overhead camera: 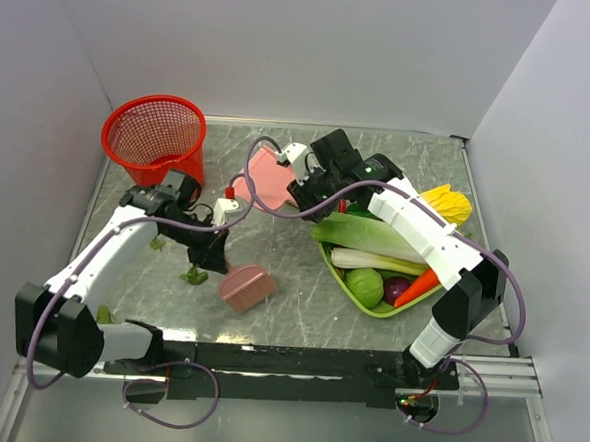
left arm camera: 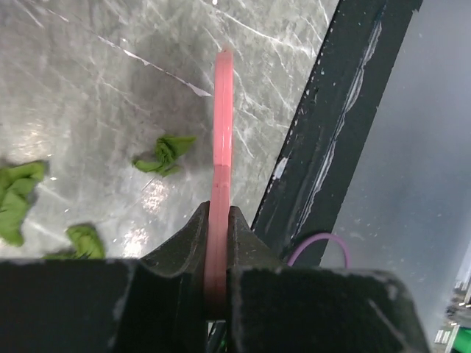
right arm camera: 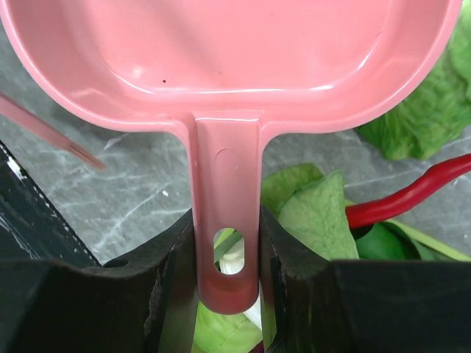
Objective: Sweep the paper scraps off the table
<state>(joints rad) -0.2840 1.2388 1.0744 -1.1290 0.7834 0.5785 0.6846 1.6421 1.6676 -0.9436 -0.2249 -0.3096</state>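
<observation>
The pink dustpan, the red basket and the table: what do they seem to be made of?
Dustpan: moulded plastic, smooth and glossy; light streaks shine on its pan. Basket: probably plastic too, an open lattice wall. Table: polished, veined like marble; real stone or a print, I cannot tell.

The right gripper (right arm camera: 227, 250) clamps the handle of a pink dustpan (right arm camera: 221, 51), its scoop filling the top, over the grey marble table (right arm camera: 125, 191), lettuce leaves (right arm camera: 316, 217) and a red chilli (right arm camera: 412, 195).
</observation>
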